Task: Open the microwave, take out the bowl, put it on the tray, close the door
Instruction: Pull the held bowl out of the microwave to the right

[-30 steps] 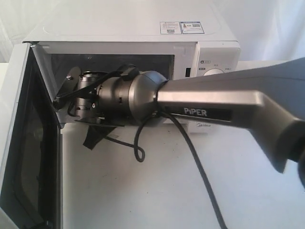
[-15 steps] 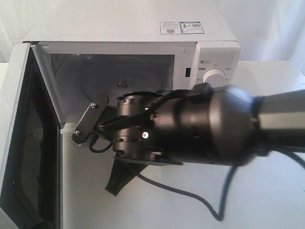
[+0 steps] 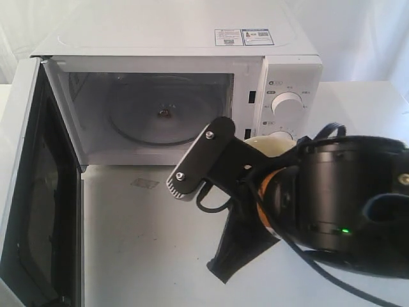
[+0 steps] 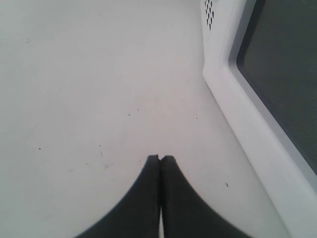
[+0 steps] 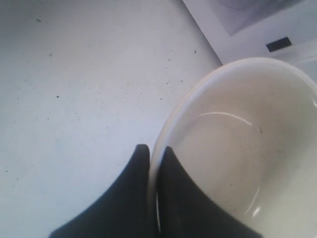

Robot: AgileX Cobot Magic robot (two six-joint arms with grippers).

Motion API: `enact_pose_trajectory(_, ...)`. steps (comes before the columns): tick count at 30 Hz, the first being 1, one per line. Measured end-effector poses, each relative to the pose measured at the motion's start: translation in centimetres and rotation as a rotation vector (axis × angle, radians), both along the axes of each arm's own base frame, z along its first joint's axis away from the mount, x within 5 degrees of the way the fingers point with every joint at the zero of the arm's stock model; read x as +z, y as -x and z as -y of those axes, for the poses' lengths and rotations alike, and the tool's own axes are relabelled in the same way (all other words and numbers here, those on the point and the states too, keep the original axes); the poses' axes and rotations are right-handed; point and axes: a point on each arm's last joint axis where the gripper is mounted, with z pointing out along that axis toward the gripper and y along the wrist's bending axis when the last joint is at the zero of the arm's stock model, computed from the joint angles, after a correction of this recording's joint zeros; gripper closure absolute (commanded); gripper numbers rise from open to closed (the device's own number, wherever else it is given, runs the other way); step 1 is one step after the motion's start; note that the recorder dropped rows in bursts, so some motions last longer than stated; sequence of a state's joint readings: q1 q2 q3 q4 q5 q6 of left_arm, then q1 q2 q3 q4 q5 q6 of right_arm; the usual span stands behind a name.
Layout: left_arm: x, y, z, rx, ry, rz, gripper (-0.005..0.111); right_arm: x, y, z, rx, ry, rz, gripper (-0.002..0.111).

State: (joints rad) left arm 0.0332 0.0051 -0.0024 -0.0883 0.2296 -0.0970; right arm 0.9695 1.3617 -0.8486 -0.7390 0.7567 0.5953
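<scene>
While the door [image 3: 25, 192] of the microwave [image 3: 172, 32] stands swung wide to the left, its dark window faces inward and the cavity lies open. Inside, only the round glass plate [image 3: 163, 118] shows on the floor of the oven. The bowl [image 3: 271, 146] is outside the oven, in front of the panel with the two white dials [image 3: 287, 102] and over the worktop [image 3: 140, 243]. Whether it touches the surface cannot be told.

The right wrist view shows the right hand [image 5: 153, 148] clenched on the bowl's rim, one dark finger inside the glossy cream wall and one outside. Past the bowl, the lower front edge of the oven is near.

The left hand [image 4: 159, 158] has its two dark fingers pressed together with nothing between them. It hangs over bare worktop just beside the open door, whose white frame and dark glass run along one side of that view.

The worktop is white and matt, with a few tiny dark specks and a faint grey patch [image 3: 145, 184] before the oven mouth. Pale white cloth or wall [image 3: 358, 32] fills the background. Two stickers [image 3: 246, 36] lie on the oven's top. A black cable [image 3: 211, 206] loops beneath the right arm's wrist, which fills the lower right of the exterior view.
</scene>
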Motion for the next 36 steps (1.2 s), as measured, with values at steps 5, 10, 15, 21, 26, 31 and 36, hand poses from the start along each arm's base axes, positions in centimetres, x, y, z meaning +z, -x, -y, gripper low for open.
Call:
enact_pose_trajectory(5,0.0,0.0,0.0,0.000,0.000,0.000,0.107,0.4,0.8,1.2,-0.004,-0.018,0.018,0.108)
enact_pose_trajectory(10,0.0,0.0,0.0,0.000,0.000,0.000,0.107,0.9,0.5,1.1,0.036,-0.016,0.083,0.108)
enact_pose_trajectory(15,0.0,0.0,0.0,0.000,0.000,0.000,0.107,1.0,0.5,1.1,0.026,-0.034,0.084,0.108)
enact_pose_trajectory(21,0.0,0.0,0.0,0.000,0.000,0.000,0.107,1.0,0.5,1.3,-0.008,-0.043,0.078,0.108)
enact_pose_trajectory(26,0.0,0.0,0.0,0.000,0.000,0.000,0.107,1.0,0.5,1.3,-0.018,-0.043,0.076,0.108)
enact_pose_trajectory(31,0.0,0.0,0.0,0.000,0.000,0.000,0.107,1.0,0.5,1.4,-0.022,-0.041,0.077,0.108)
enact_pose_trajectory(36,0.0,0.0,0.0,0.000,0.000,0.000,0.107,1.4,0.7,2.1,-0.056,-0.022,0.081,0.108)
